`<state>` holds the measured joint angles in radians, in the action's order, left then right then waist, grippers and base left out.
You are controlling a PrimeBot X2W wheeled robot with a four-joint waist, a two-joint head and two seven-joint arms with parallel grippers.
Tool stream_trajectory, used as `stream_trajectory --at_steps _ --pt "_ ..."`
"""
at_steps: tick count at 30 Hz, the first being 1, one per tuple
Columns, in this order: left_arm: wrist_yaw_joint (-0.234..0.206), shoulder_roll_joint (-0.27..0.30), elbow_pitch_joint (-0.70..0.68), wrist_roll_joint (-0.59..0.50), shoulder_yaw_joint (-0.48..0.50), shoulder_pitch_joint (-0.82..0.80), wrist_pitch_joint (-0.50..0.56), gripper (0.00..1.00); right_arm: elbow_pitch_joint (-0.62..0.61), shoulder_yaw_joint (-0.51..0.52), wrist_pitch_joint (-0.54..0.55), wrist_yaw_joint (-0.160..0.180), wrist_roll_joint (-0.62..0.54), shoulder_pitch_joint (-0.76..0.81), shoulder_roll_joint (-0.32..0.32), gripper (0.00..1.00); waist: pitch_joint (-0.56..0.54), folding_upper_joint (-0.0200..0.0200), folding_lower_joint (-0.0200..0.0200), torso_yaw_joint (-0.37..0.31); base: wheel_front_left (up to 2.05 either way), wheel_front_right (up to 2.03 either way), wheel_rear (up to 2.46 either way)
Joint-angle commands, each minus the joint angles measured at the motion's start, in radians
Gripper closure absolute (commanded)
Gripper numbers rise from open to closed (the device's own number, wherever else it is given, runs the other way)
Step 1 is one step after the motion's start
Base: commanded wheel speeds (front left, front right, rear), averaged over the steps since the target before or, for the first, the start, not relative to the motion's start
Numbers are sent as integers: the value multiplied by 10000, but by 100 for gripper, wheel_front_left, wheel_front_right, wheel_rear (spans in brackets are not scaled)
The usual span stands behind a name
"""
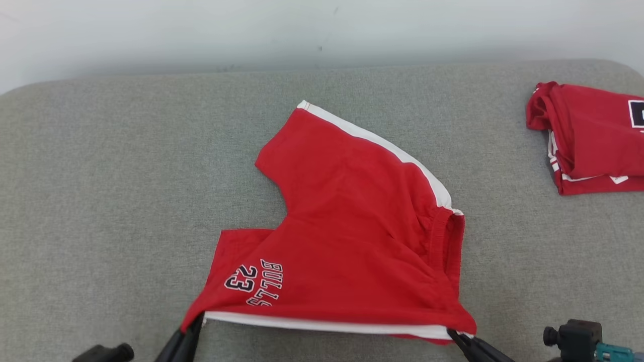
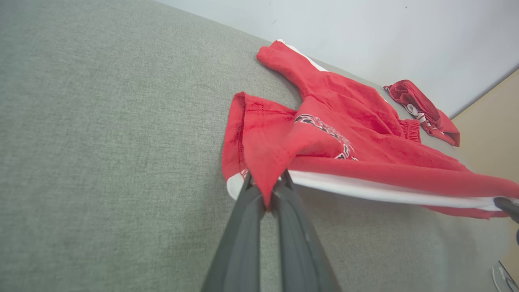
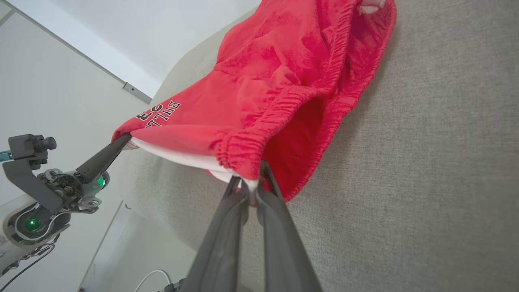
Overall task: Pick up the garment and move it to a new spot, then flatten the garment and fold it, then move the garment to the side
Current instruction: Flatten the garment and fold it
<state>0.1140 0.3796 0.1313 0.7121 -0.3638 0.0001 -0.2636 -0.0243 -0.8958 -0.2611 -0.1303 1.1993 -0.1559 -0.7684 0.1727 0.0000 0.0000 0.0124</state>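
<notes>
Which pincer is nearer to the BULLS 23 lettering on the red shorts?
Left. The left pincer grips the shorts beside the lettering; the right pincer grips their far waistband corner.

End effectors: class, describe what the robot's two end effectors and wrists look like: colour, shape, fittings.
The left end effector and right end effector each have two long, slim, dark grey fingers tapering to narrow tips. The right wrist view shows the left wrist: a small black camera on a grey bracket, a pale rounded housing with green lights, and a thin dark cable.

Long dark fingers (image 2: 239, 243), green-lit white wrist (image 3: 32, 223)
</notes>
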Motion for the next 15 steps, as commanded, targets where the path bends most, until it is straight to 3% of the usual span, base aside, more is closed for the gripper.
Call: stream_trajectory --at_steps 1,8,15 --pt "-29 100 -23 -93 104 -135 -4 100 -17 59 -41 -3 -16 116 47 100 48 0 0 -29 0 0 0" --pt "67 649 -346 -490 -4 -1896 370 100 -281 1067 13 -3 -593 -293 676 100 541 0 0 -243 0 0 0" --pt "132 1400 -12 -632 -571 -4965 1797 100 -33 2188 -14 -3 -1351 -1251 1678 100 1542 0 0 -933 0 0 0"
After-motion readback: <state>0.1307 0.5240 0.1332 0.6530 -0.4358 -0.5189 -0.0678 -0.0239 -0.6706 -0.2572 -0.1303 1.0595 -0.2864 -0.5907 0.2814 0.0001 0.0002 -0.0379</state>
